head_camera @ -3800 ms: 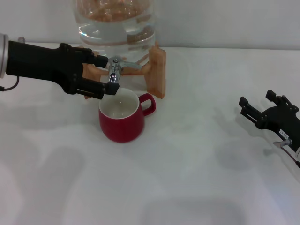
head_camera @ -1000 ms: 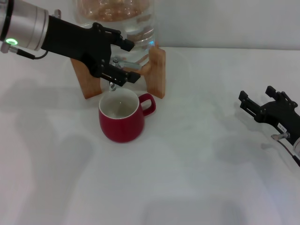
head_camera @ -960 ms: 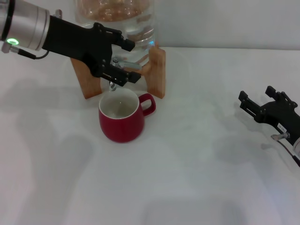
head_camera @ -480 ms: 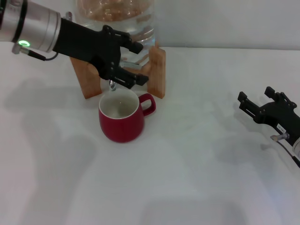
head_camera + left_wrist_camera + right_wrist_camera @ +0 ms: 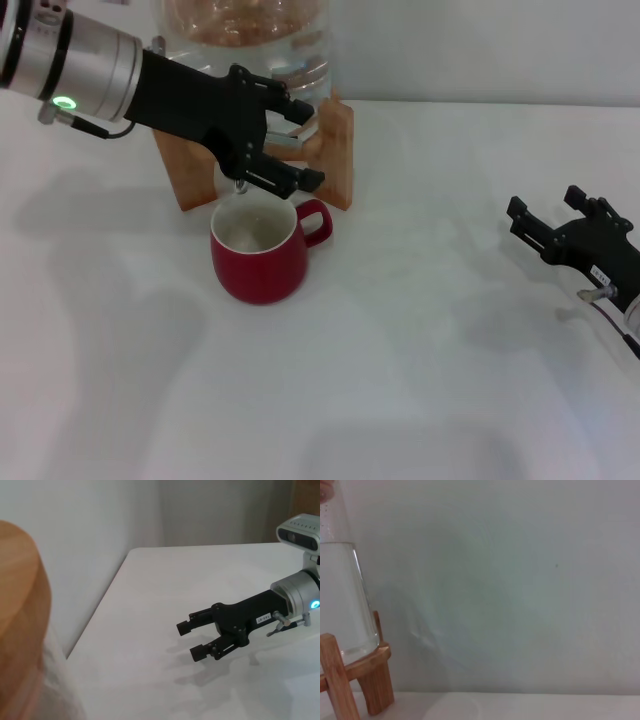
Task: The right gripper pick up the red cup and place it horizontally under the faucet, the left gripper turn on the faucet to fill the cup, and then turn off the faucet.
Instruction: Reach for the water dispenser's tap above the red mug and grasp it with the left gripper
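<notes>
The red cup (image 5: 261,254) stands upright on the white table, its mouth right below the faucet's spout (image 5: 240,184). The faucet's chrome lever (image 5: 289,141) shows between the prongs of my left gripper (image 5: 303,145). That gripper reaches in from the left across the front of the clear jug (image 5: 250,45), with its jaws spread above and below the lever. I cannot tell whether water is running. My right gripper (image 5: 545,228) rests open and empty far to the right, low over the table. It also shows in the left wrist view (image 5: 192,640).
The jug sits on a wooden stand (image 5: 336,150) at the table's back edge, against a pale wall. The stand (image 5: 347,672) and jug (image 5: 340,595) also show in the right wrist view.
My left arm has swung right from beside the faucet until its prongs straddle the lever. The cup and the right arm have not moved.
</notes>
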`<state>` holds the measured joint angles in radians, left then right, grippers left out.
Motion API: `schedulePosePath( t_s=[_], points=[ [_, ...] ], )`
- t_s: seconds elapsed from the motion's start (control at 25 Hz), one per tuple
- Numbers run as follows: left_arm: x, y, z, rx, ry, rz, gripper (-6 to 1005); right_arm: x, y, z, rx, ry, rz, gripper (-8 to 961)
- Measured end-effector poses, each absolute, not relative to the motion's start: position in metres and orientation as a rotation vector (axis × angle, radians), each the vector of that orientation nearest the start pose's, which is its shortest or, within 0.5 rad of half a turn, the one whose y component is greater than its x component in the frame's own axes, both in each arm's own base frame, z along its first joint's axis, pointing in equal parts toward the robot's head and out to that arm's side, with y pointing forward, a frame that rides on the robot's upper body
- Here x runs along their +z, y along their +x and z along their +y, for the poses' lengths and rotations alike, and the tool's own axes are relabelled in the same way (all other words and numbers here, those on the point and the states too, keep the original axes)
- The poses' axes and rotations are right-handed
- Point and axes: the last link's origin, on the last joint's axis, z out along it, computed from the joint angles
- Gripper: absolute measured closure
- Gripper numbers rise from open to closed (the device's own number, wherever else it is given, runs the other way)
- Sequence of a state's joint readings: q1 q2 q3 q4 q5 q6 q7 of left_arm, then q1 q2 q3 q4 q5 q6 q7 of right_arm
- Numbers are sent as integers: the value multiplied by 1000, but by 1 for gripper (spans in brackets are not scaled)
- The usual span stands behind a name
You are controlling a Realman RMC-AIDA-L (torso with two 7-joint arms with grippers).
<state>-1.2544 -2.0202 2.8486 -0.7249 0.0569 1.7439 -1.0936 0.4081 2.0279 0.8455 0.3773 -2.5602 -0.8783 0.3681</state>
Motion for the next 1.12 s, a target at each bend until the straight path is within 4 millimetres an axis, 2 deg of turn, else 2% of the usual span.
schedulePosePath(
  t_s=[1.12],
  points=[
    [34,-153,419,-205,-2967,-15,114,-60,303,335,737,-1886,758,95]
  ],
)
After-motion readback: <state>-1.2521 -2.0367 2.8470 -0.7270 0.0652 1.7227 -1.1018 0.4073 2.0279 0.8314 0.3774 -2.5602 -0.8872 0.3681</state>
